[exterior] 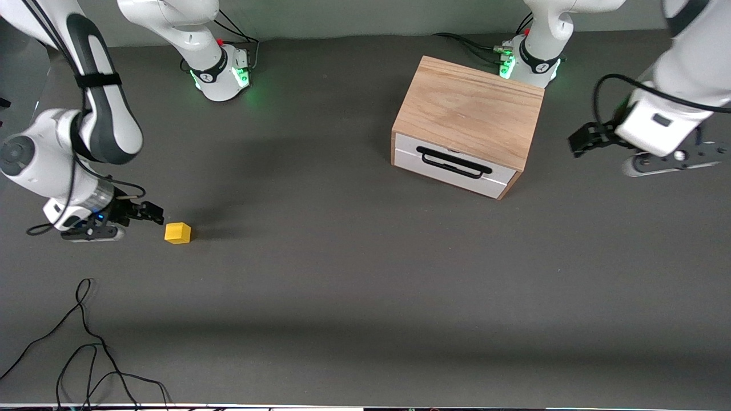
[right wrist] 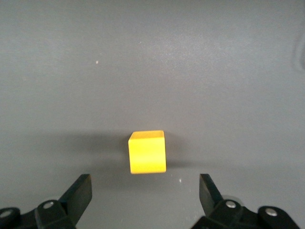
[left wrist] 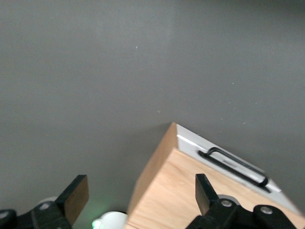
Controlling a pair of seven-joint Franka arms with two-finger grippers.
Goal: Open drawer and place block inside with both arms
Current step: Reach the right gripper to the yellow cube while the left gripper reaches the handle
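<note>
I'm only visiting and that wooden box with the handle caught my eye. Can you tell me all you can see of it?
The wooden box is a light oak case with visible grain, standing flat on the dark grey table toward the left arm's end, close to that arm's base. Its front holds a white drawer with a long black bar handle. The drawer is shut, flush with the case. The box sits turned at an angle, its front facing the front camera obliquely. Nothing touches it or rests on it.

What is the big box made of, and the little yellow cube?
The box looks like light, matte wood: grain lines show on top. Its drawer front looks painted white, with a black, maybe metal handle. The block is smooth and plain yellow, perhaps plastic or painted wood.
</note>
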